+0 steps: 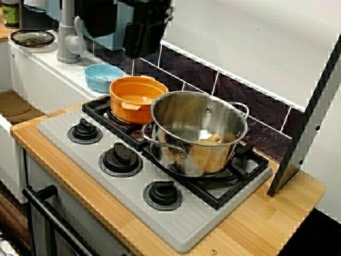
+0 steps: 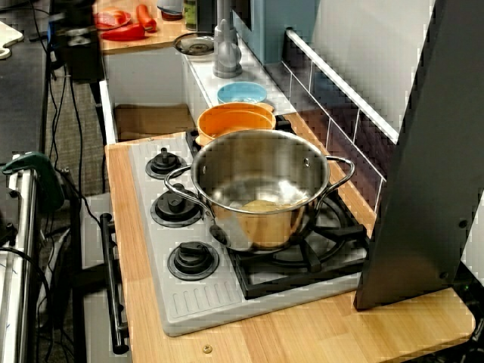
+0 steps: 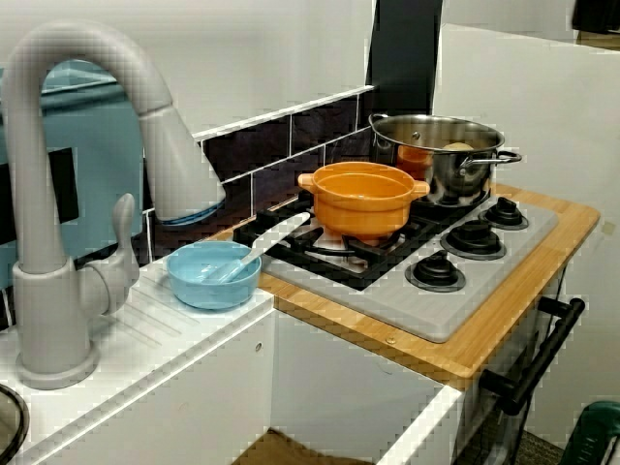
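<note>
Nearest the camera, three black knobs (image 1: 120, 158) sit in a row along the front of a grey toy stove top (image 1: 181, 226). Behind them, on the black grate (image 1: 242, 178), stand two pots, close enough that they may touch. One is a shiny steel stockpot (image 1: 200, 133) with one yellowish lump (image 1: 210, 140) at its bottom. The other is a smaller orange pot (image 1: 136, 101), seemingly empty, on the burner nearer the sink. One pale blue bowl (image 1: 102, 76) rests on the white ledge just beside the orange pot, near one grey faucet (image 1: 68, 32).

Your gripper (image 1: 143, 42) shows in all three views. It is a dark shape hanging at the top edge, above and in front of the stove, touching nothing. Its fingers are spread wide.

The orange pot looks like light, rigid plastic, probably slick. Its two small side lugs or its rim look like the best places to take hold.
</note>
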You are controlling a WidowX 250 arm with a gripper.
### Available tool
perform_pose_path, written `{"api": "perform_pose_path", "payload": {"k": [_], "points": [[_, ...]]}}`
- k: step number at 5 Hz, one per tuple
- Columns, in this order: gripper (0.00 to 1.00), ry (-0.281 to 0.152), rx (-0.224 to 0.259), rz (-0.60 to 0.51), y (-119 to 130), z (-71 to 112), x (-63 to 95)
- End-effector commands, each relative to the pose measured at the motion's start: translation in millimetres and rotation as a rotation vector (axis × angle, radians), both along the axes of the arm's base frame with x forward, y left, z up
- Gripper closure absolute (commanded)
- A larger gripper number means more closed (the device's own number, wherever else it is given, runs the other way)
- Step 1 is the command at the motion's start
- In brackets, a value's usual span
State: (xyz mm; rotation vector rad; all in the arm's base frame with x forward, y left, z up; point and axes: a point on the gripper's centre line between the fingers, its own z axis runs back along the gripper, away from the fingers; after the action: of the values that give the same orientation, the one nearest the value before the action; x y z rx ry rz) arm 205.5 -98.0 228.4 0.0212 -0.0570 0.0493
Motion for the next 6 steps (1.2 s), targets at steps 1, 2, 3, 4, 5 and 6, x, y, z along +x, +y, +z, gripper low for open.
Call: {"api": "perform_pose_path", "payload": {"k": [1,2,3,4,5,6], "points": [[0.00,0.021,-0.015,0.058,28,3.0,44.9],[0.00,0.039,-0.023,0.093,50,-1.3,62.1],[0.00,0.051,-0.009,0.119,75,-9.5,69.0],[0.00,0.086,-0.012,0.071,98,-17.0,67.1],[0.00,0.162,0.006,-0.139,119,-13.2,67.6],[0.00,0.243,-0.019,-0.390,128,-12.4,68.5]]}}
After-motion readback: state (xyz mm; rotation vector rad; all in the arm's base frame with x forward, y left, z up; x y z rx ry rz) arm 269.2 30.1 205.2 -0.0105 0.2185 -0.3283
